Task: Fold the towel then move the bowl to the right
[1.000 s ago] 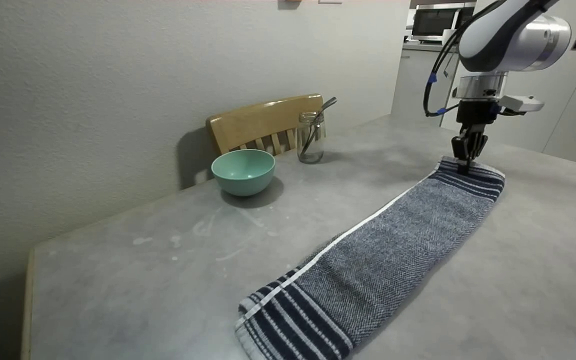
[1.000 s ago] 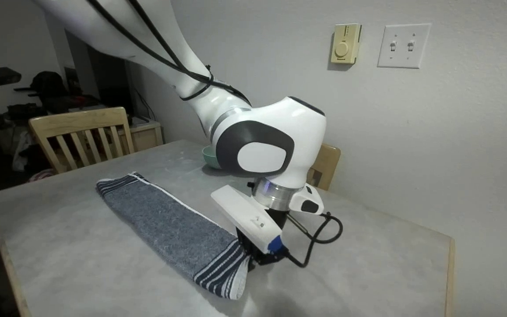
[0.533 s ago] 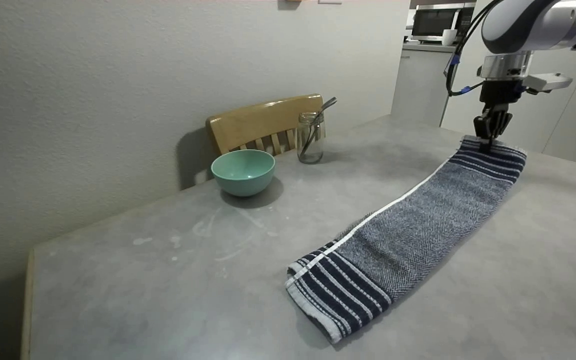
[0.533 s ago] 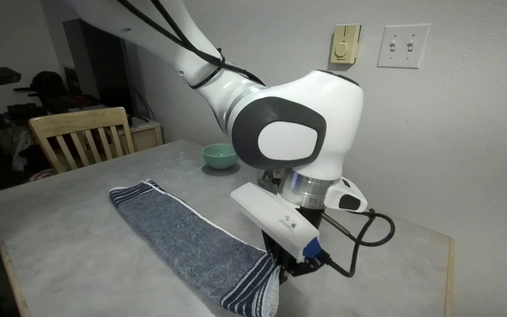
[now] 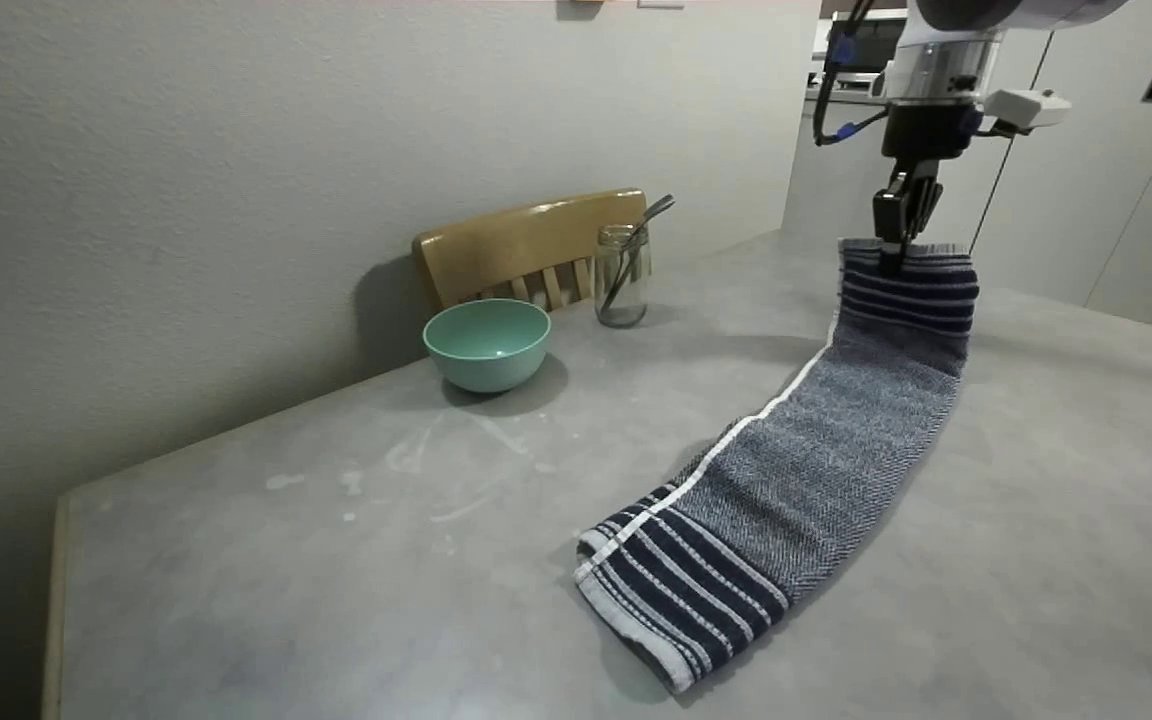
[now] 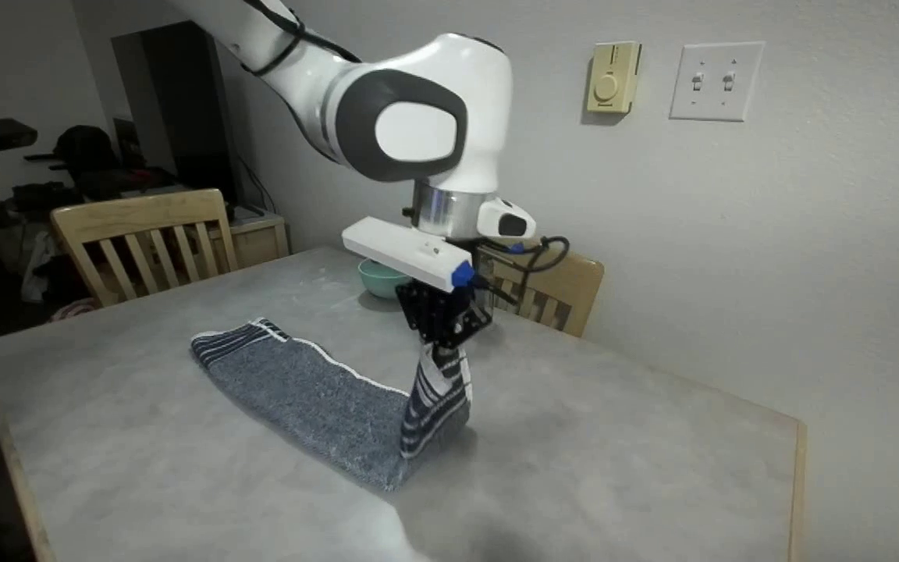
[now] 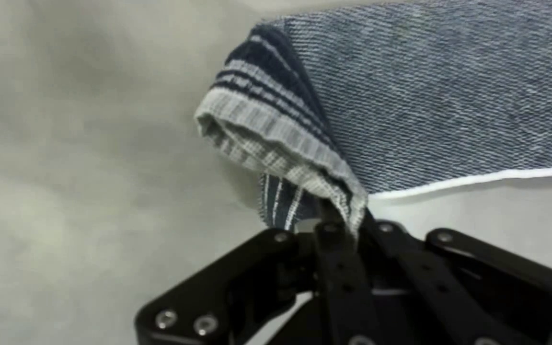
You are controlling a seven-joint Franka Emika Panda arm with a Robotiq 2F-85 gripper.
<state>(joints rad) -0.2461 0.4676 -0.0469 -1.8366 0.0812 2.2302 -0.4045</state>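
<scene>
Clamping the towel (image 5: 826, 450) by one striped end (image 5: 926, 295) in my gripper (image 5: 892, 260), I've just raised that end higher above the table (image 5: 336, 580), the rest lying on it, so a crosswise fold seems begun while the bowl (image 5: 486, 350), near the jar (image 5: 622, 295), waits its turn.

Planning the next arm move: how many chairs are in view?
2. One chair is behind the glass jar, in both exterior views; another chair stands beyond the table, at the left of an exterior view. More may be hidden or out of frame.
</scene>
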